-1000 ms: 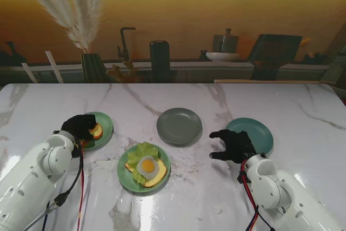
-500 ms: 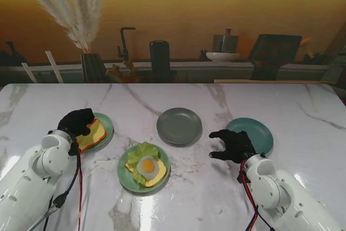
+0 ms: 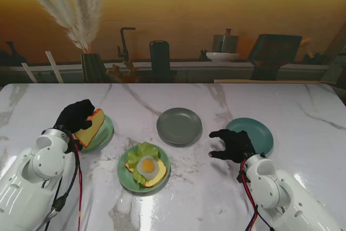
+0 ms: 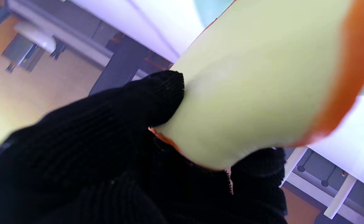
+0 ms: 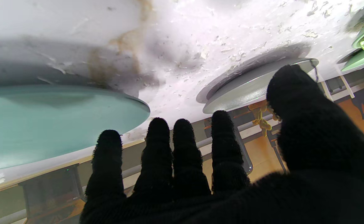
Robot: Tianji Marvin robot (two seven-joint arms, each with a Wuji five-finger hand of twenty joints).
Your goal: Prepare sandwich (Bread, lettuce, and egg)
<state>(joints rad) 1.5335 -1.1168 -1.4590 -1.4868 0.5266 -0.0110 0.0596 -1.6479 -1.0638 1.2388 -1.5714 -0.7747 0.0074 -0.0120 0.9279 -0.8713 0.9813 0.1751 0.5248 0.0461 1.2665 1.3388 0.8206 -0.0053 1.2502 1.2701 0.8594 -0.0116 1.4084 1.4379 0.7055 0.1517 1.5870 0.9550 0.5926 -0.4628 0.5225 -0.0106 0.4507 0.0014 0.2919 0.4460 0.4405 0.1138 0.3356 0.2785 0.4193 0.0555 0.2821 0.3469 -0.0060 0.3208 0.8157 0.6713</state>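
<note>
My left hand is shut on a bread slice with an orange crust, lifted and tilted over the light green plate at the left. In the left wrist view the bread slice fills the frame, pinched by black fingers. In the middle, a green plate carries a bread slice, lettuce and a fried egg. My right hand hovers open over the table beside the teal plate, holding nothing; its fingers are spread.
A bare grey plate lies farther from me, between the two hands, also visible as the grey plate in the right wrist view. A vase of pampas grass, a dark cylinder and other kitchen items stand beyond the table's far edge.
My left hand closed on the bread slice and raised it off the light green plate, tilting it upward. The right hand has stayed in place.
</note>
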